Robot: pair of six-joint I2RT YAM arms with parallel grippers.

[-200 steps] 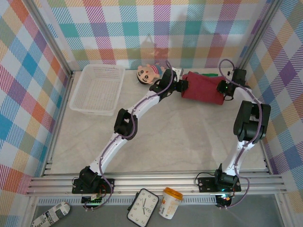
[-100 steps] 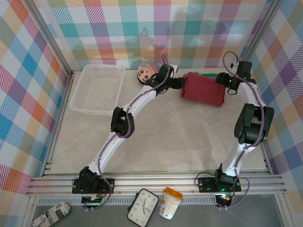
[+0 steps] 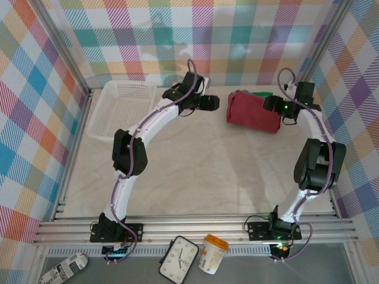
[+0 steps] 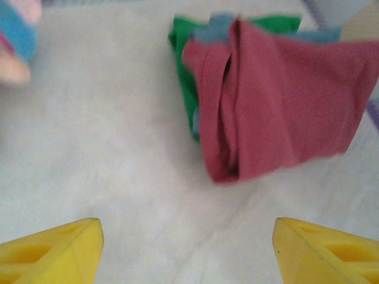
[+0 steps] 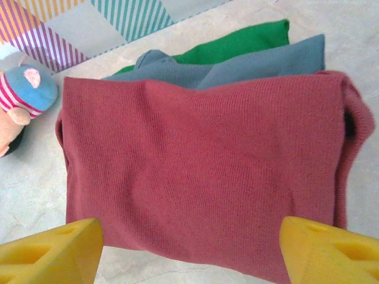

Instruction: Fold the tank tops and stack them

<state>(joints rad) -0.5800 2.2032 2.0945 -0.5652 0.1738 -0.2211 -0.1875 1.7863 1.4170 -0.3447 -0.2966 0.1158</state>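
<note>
Top external, from left to right: shows a white mesh basket [image 3: 121, 112] at the far left of the table [image 3: 195, 171], then the left gripper [image 3: 217, 102] near the folded tank tops [image 3: 253, 112] but apart from them, then the right gripper [image 3: 271, 106] at their right edge. Left wrist: shows yellow fingers [image 4: 53, 248] spread wide over bare table, gripping nothing, and ahead the dark red top [image 4: 284, 100] over blue-grey and green ones. Right wrist: shows a doll [image 5: 23, 100] left of the stack, and jaws spread wide above the red top, holding nothing.
</note>
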